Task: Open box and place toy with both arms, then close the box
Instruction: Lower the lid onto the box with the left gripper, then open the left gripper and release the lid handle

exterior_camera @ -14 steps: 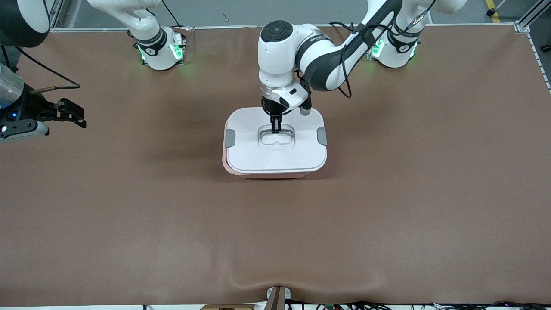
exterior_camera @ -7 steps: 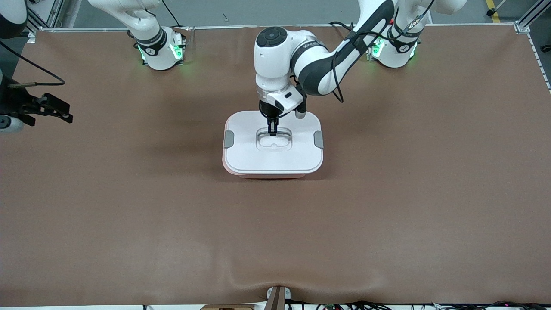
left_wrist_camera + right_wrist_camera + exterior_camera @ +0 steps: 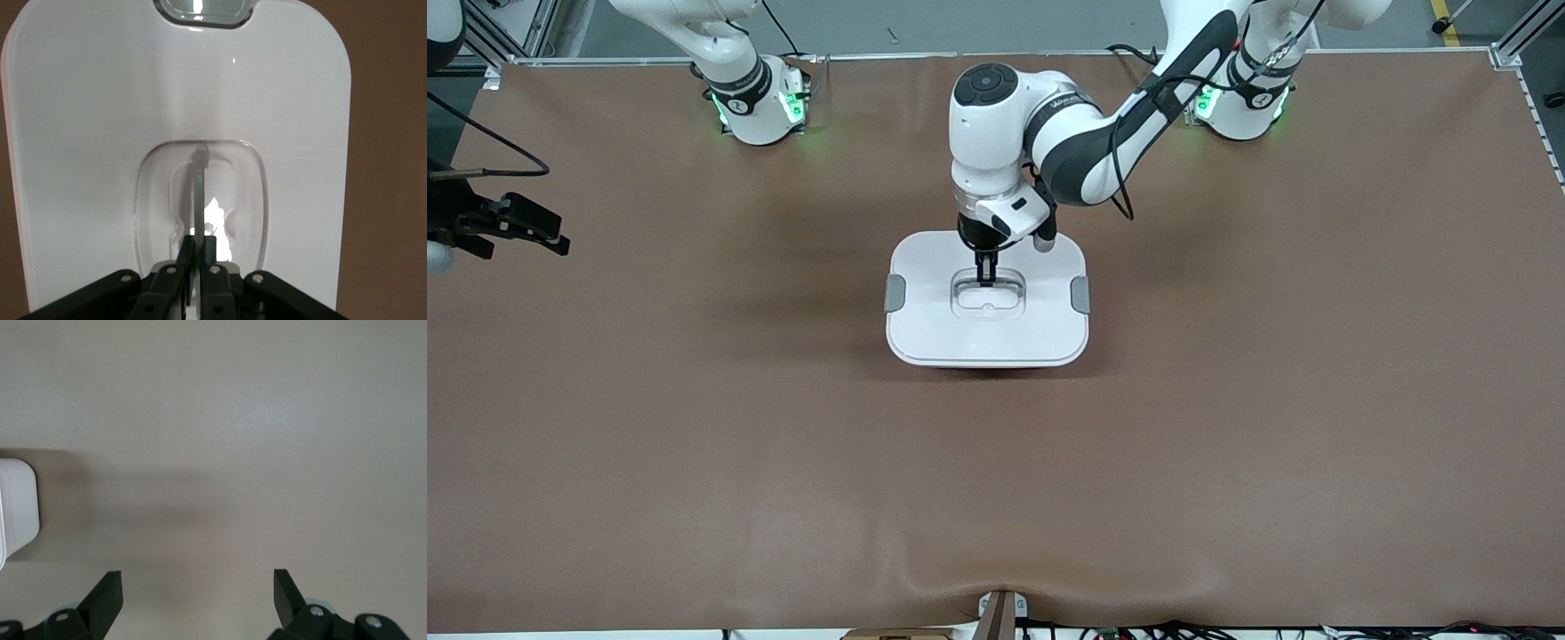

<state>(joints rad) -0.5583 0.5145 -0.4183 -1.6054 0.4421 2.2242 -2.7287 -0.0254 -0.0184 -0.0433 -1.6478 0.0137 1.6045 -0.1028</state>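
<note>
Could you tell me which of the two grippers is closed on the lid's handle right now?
The left gripper, shut on the clear handle in the white lid. The right gripper is open, over bare table at the right arm's end.

Rounded-rectangular box [image 3: 987, 333] with white lid [image 3: 87, 120] seated flat on top, grey clip [image 3: 895, 292] at each short side, clear recessed handle [image 3: 200, 175] at lid centre, upright on brown surface [image 3: 694, 427], under the left arm's end

My two glossy white robot arms [image 3: 1049, 133] carry dark grey joint bands, black cables, green-lit bases, and black two-prong fingers [image 3: 107, 597] fastened with small silver screws.
</note>
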